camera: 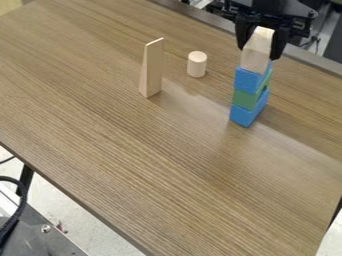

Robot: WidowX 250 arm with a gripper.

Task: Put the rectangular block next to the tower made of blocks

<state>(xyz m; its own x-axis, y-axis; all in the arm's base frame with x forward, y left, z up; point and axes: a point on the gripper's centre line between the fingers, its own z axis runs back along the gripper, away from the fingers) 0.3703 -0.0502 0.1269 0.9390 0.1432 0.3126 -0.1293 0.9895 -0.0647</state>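
Currently, the pale rectangular block (258, 56) sits between the fingers of the gripper (260, 52), pinched at the top of the block tower (246, 98). It lies flat, long axis roughly horizontal.

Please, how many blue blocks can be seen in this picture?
2. The lower blue block stands on the table; the upper blue block sits between the green block and the plain wooden block.

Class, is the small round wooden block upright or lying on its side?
Upright: the block shows its round end on top, curved side below.
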